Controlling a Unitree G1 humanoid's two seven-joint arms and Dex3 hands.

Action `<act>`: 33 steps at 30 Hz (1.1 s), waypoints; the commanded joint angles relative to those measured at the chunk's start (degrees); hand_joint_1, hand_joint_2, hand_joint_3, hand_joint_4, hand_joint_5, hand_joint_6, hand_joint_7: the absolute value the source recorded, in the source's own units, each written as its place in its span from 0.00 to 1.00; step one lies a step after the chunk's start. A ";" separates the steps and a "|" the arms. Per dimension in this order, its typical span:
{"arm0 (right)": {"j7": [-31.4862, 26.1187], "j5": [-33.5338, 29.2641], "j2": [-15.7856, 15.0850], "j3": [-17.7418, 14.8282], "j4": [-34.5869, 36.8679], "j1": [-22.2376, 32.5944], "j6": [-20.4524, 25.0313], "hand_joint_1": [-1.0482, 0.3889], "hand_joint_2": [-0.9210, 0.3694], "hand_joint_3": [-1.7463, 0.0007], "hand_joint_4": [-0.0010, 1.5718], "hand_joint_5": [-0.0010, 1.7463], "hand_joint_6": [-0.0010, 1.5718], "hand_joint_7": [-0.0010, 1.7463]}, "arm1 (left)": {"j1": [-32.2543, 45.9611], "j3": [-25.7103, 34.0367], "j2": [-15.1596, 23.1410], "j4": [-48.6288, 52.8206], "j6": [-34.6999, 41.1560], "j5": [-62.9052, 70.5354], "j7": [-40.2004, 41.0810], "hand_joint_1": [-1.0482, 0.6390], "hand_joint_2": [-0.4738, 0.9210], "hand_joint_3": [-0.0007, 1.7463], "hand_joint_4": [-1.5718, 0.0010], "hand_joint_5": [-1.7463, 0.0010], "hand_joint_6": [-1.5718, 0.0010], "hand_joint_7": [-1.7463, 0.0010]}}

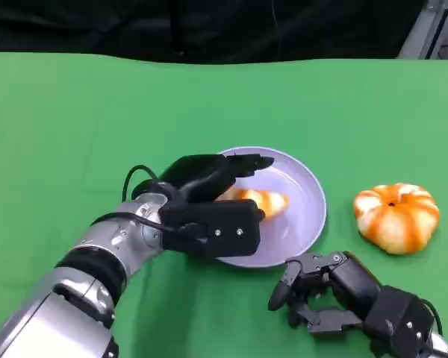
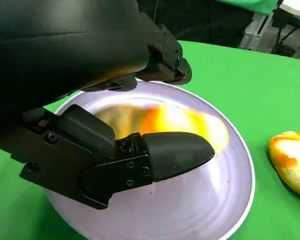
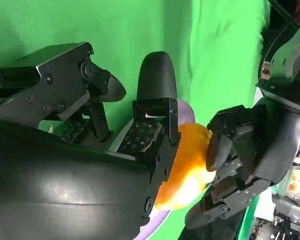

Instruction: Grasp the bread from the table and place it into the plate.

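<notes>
Green cloth-covered worktop is seen running back to a dark backdrop. Round pale lavender plate is set on it near the middle. Silver left forearm is reached in from the lower left, and the black left hand is held over the plate's near-left part. Elongated orange-and-cream bread is seen inside the plate, partly covered by that hand; in the left wrist view the bread is blurred, between the upper fingers and the thumb. The fingers are set apart around the bread; whether it is clamped or only bracketed cannot be told. Black right hand is placed over the worktop just in front of the plate's near rim, fingers loosely curled and apart, nothing held. In the right wrist view the right hand is shown close, with the bread and the left hand beyond it. Round orange-and-white striped pumpkin-shaped bun is lying on the worktop to the right of the plate, apart from it.
</notes>
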 commanded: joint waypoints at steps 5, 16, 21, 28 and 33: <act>0.01 0.49 -0.52 -0.19 0.06 0.53 0.11 0.85 0.22 0.51 0.63 0.74 0.67 0.52 | -1.46 0.54 1.11 -1.67 -0.35 -1.28 -2.11 0.00 1.00 0.55 0.88 1.00 0.88 1.00; 1.82 2.00 -0.19 -0.72 -0.55 0.65 1.53 0.87 0.21 0.51 0.62 0.74 0.66 0.53 | -0.02 2.33 2.34 -3.48 -2.65 -3.01 -1.47 0.01 1.00 0.52 0.86 0.99 0.88 0.99; 1.52 1.85 -0.21 -0.58 -0.97 0.92 1.72 0.89 0.20 0.51 0.61 0.73 0.65 0.53 | 2.92 5.78 3.66 -5.47 -6.70 -6.31 0.34 0.04 1.00 0.49 0.82 0.98 0.85 0.99; 0.39 0.66 -0.83 -0.22 -0.33 0.82 0.37 0.89 0.21 0.49 0.63 0.72 0.65 0.53 | 7.21 9.14 5.19 -9.22 -11.40 -9.26 2.98 0.06 1.00 0.47 0.78 0.98 0.81 0.98; 0.30 0.53 -0.89 -0.26 -0.51 0.98 1.03 0.88 0.20 0.49 0.63 0.71 0.65 0.52 | 10.85 11.98 5.50 -12.00 -14.44 -12.11 3.41 0.07 1.00 0.44 0.74 0.97 0.81 0.99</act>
